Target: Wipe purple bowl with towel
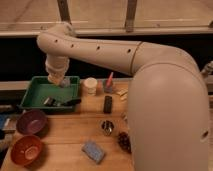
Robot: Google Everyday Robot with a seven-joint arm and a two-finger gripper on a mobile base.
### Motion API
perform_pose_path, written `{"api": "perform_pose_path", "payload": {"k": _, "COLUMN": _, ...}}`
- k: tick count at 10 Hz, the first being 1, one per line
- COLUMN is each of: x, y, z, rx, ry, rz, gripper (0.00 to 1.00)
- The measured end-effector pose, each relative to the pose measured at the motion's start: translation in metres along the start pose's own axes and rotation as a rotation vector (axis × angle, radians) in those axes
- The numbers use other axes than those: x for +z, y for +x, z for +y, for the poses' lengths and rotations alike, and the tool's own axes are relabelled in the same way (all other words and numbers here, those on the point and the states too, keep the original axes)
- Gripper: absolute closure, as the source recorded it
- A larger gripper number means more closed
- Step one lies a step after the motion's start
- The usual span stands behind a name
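The purple bowl (31, 121) sits at the left of the wooden table, in front of the green tray (37, 86). My gripper (60, 80) hangs from the white arm (100, 50) over the back of the green tray, well behind and to the right of the bowl. A small grey-blue patch (65, 82) shows at the gripper; I cannot tell what it is. A blue-grey pad (93, 150) that may be a towel or a sponge lies near the table's front edge. A bit of blue cloth (3, 123) shows at the far left edge.
A red-orange bowl (25, 149) sits in front of the purple one. The tray holds dark utensils (60, 102). A white cup (90, 86), a dark bar (107, 104), a small metal cup (106, 127) and a dark cluster (124, 141) stand mid-table. The arm's bulk fills the right.
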Motion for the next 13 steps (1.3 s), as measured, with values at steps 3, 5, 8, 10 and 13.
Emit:
{"api": "perform_pose_path", "payload": {"k": 3, "x": 0.021, "y": -0.032, "z": 0.068, "rx": -0.138, "ry": -0.066, "rz": -0.002, "gripper": 1.0}}
{"api": "perform_pose_path", "payload": {"k": 5, "x": 0.04, "y": -0.059, "z": 0.119, "rx": -0.238, "ry": -0.119, "rz": -0.009, "gripper": 1.0}}
{"api": "perform_pose_path", "payload": {"k": 8, "x": 0.054, "y": -0.08, "z": 0.156, "rx": -0.31, "ry": -0.158, "rz": -0.013, "gripper": 1.0}}
{"api": "perform_pose_path", "payload": {"k": 10, "x": 0.054, "y": -0.08, "z": 0.155, "rx": -0.31, "ry": -0.157, "rz": -0.013, "gripper": 1.0}}
{"api": "perform_pose_path", "payload": {"k": 13, "x": 0.063, "y": -0.078, "z": 0.156, "rx": -0.312, "ry": -0.184, "rz": 0.009, "gripper": 1.0}}
